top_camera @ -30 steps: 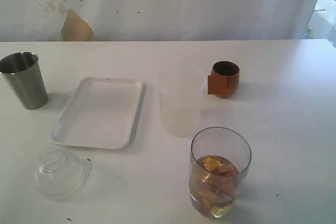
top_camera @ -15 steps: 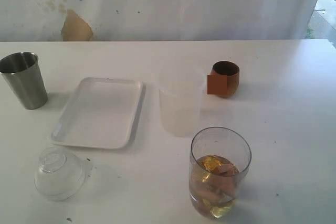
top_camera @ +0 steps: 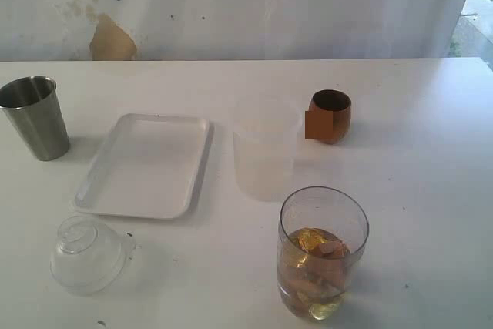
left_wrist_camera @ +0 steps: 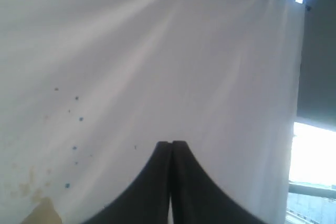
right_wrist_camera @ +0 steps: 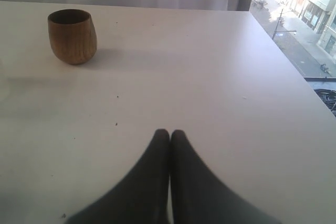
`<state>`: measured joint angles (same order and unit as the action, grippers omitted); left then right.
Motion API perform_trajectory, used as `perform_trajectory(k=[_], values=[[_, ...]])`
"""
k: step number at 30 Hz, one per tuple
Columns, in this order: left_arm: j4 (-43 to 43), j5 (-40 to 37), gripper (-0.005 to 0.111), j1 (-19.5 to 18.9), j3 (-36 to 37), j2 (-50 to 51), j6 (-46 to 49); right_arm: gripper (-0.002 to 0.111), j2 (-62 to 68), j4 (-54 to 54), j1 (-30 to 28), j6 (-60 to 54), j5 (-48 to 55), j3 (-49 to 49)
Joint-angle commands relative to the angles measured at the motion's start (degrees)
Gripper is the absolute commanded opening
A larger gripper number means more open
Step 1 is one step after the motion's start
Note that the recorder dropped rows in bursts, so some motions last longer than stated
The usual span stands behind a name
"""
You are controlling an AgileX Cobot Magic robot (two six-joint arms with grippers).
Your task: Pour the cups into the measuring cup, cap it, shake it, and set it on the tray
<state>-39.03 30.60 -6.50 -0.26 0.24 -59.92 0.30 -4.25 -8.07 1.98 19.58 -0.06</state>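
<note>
The steel tumbler (top_camera: 35,117) stands upright at the far left of the table. To its right lies the white tray (top_camera: 146,163), with nothing on it. The wooden cup (top_camera: 331,115) stands upright right of centre and also shows in the right wrist view (right_wrist_camera: 72,35). The clear measuring cup (top_camera: 323,256) stands at the front, uncapped, holding gold and pinkish pieces. Neither arm shows in the exterior view. My right gripper (right_wrist_camera: 169,131) is shut and empty above bare table, well short of the wooden cup. My left gripper (left_wrist_camera: 171,143) is shut and empty, facing a white curtain.
A frosted plastic cup (top_camera: 266,156) stands between the tray and the wooden cup. A clear domed top (top_camera: 87,252) lies on the table in front of the tray. The table's right edge (right_wrist_camera: 294,72) borders a window.
</note>
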Motion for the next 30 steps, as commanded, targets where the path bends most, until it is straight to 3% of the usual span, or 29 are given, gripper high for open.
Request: perform_trajectory(k=[1,2,4,5,7,9,10,11,12,13,14,15,17,18,19,20,22,23,25,28,30], values=[[-17.24,-11.92,0.000,-0.04,-5.89,3.06,-23.17,0.000,-0.30,-0.24,0.02,0.30,-0.21,0.06],[-25.68,-12.74,0.000,-0.04,-8.61,5.32,-29.71,0.000,-0.30,-0.24,0.02,0.30,-0.21,0.06],[-53.86,-9.09,0.000,-0.04,-17.94,14.91,-53.12,0.000,-0.30,-0.24,0.02,0.30,-0.21,0.06],[-60.92,-5.32,0.000,-0.18,-22.86,20.54,-61.54,0.000,-0.30,-0.24,0.02,0.30,-0.21,0.06],[-60.92,0.49,0.000,-0.19,-30.26,31.54,-58.51,0.000,-0.30,-0.24,0.02,0.30,-0.21,0.06],[-60.92,-0.66,0.000,-0.19,-34.41,37.37,-52.53,0.000,-0.30,-0.24,0.02,0.30,-0.21,0.06],[-60.92,-6.74,0.000,-0.19,-36.78,40.97,-40.62,0.000,-0.30,-0.24,0.02,0.30,-0.21,0.06],[-60.92,-13.37,0.000,-0.19,-37.41,42.21,-36.22,0.000,-0.30,-0.24,0.02,0.30,-0.21,0.06],[-60.92,-22.20,0.000,-0.19,-37.62,43.17,-35.26,0.000,-0.30,-0.24,0.02,0.30,-0.21,0.06],[-60.92,-40.50,0.000,-0.19,-37.62,44.45,-36.84,0.000,-0.30,-0.24,0.02,0.30,-0.21,0.06],[-60.48,-48.28,0.000,-0.19,-37.49,45.21,-36.32,0.000,-0.30,-0.24,0.02,0.30,-0.21,0.06],[-55.90,-54.84,0.000,-0.19,-37.73,47.05,-32.74,0.000,-0.30,-0.24,0.02,0.30,-0.21,0.06],[-47.92,-55.30,0.000,-0.19,-38.05,50.07,-21.07,0.000,-0.30,-0.24,0.02,0.30,-0.21,0.06],[-29.04,-56.72,0.000,-0.19,-39.41,53.52,-3.53,0.000,-0.30,-0.24,0.02,0.30,-0.21,0.06],[-17.43,-59.06,0.000,-0.19,-40.75,55.79,7.99,0.000,-0.30,-0.24,0.02,0.30,-0.21,0.06],[-0.66,-64.93,0.000,-0.19,-43.98,60.90,28.45,0.000,-0.30,-0.24,0.02,0.30,-0.21,0.06],[17.03,-70.68,0.000,-0.19,-48.48,65.41,43.53,0.000,-0.30,-0.24,0.02,0.30,-0.21,0.06],[33.72,-77.53,0.000,-0.19,-52.71,68.50,58.25,0.000,-0.30,-0.24,0.02,0.30,-0.21,0.06],[52.06,-89.11,0.000,-0.19,-57.72,72.46,80.07,0.000,-0.30,-0.24,0.02,0.30,-0.21,0.06],[60.07,-92.39,0.004,-0.07,-58.32,72.72,81.70,0.000,-0.30,-0.24,0.02,0.30,-0.21,0.06],[62.47,-94.21,0.017,0.15,-58.17,72.72,82.62,0.000,-0.30,-0.24,0.02,0.30,-0.21,0.06]])
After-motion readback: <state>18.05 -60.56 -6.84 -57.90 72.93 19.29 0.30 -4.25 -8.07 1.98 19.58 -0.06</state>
